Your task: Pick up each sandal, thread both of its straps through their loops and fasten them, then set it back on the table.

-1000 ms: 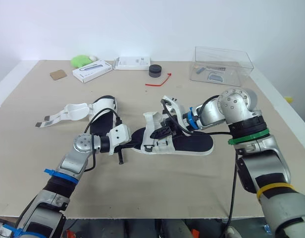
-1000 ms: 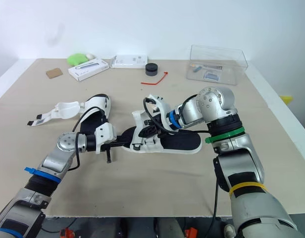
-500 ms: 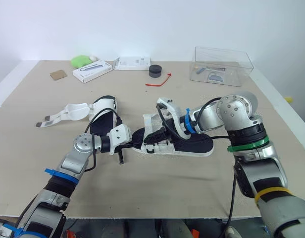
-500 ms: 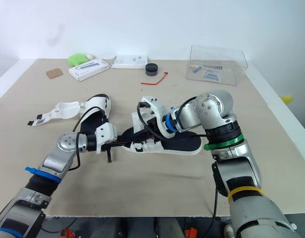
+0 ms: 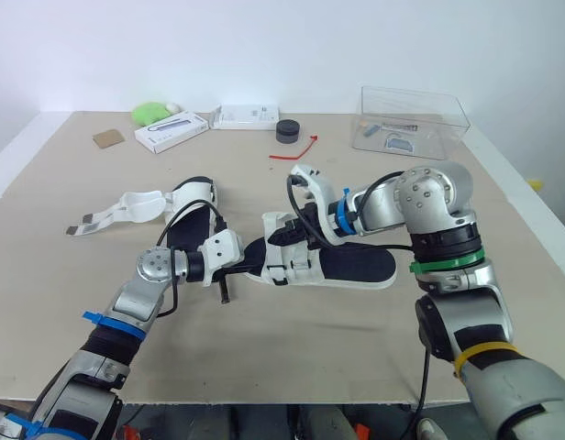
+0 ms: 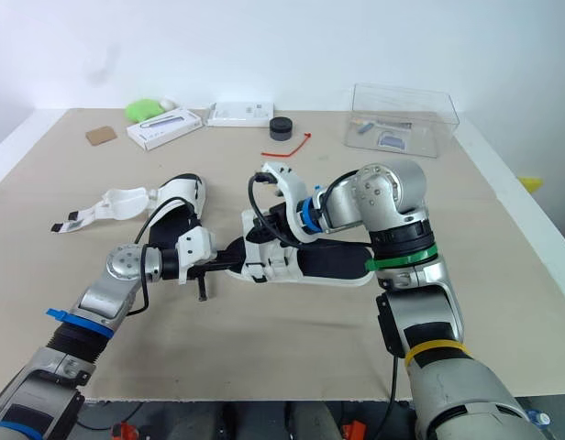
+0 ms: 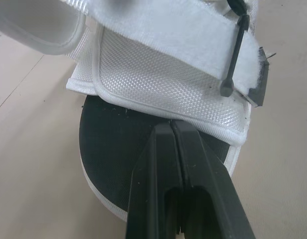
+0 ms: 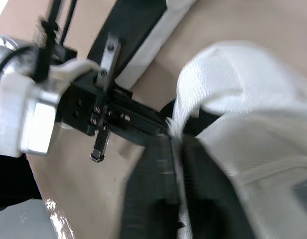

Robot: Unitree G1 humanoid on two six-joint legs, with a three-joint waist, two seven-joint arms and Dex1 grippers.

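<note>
While my left gripper (image 5: 253,258) pinches black-soled white fabric sandal (image 5: 356,266) by toe | right gripper (image 5: 299,240) clamps its strap (image 8: 228,84), unfastened | twin sandal (image 5: 189,209), ten o'clock: open

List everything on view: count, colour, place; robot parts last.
Table: one, beige.
Sandals: two, black soles, white straps; held sandal centre, loose sandal to its left.
Boxes: two, white, far side; long box, short box right of it.
Green lump: one, far left.
Brown square: one, left of the long box.
Puck: one, black, right of short box.
Tie: one, red, before the puck.
Clear box: one, far right.
Yellow object: one, off table's right edge.
Left gripper: black fingers, shut on held sandal's left end.
Right gripper: black fingers, shut on its strap.
</note>
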